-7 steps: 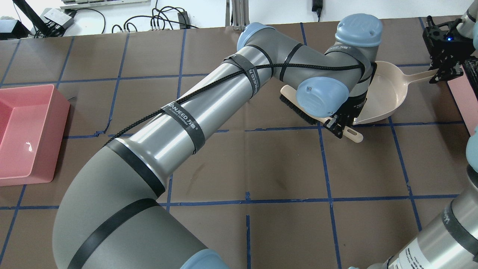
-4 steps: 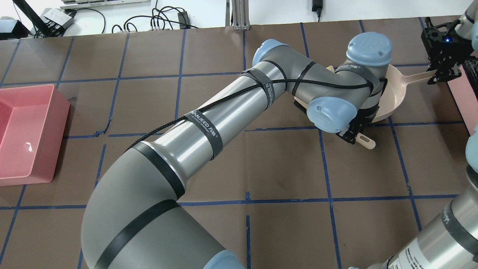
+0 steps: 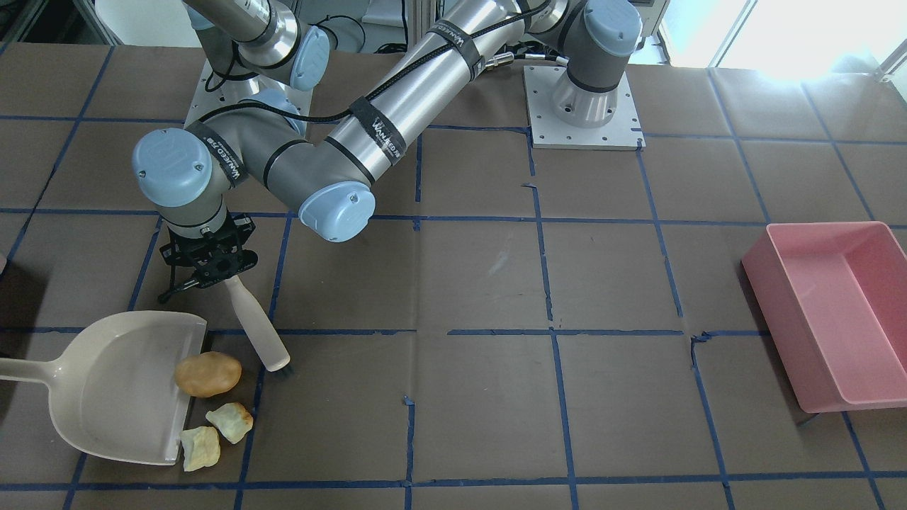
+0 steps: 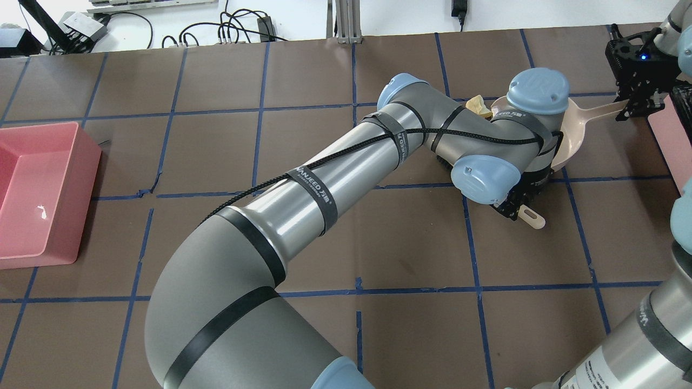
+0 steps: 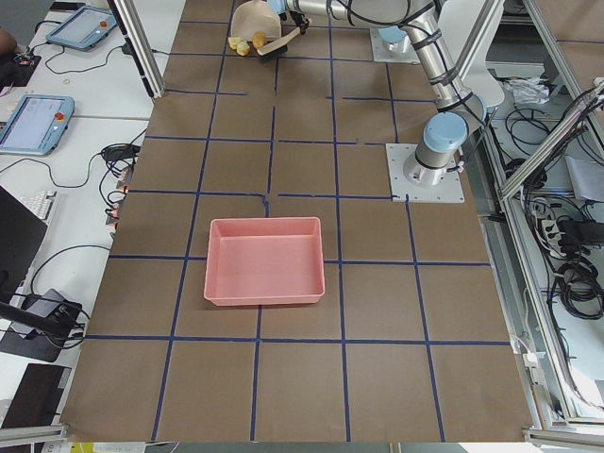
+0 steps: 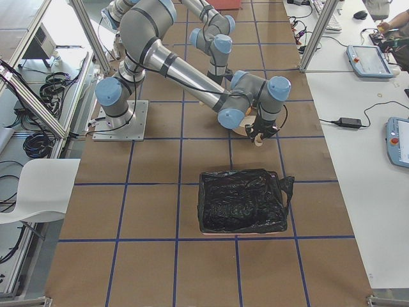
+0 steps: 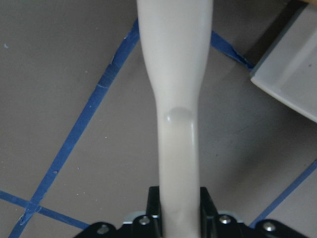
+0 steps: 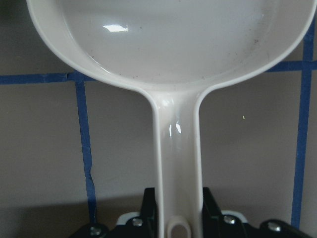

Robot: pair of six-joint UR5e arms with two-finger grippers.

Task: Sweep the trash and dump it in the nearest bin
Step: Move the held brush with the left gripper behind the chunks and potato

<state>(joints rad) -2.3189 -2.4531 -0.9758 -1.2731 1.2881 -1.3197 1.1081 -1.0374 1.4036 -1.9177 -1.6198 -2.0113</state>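
Beige dustpan (image 3: 113, 397), tan lump (image 3: 207, 375), pink tray (image 3: 795, 340), brown table (image 3: 482, 397) gridded in blue tape.

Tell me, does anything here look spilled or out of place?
Yes: a tan potato-shaped lump and two pale yellow-green chunks of food lie loose on the brown table at the open edge of the beige plastic dustpan, none fully inside it. The blue tape lines are also torn in spots.

Around the brown, blue-taped desk (image 3: 482, 283)
A big pink plastic box-shaped tray (image 3: 843, 304) sits near one end; a white chair (image 6: 32, 192) stands beside.
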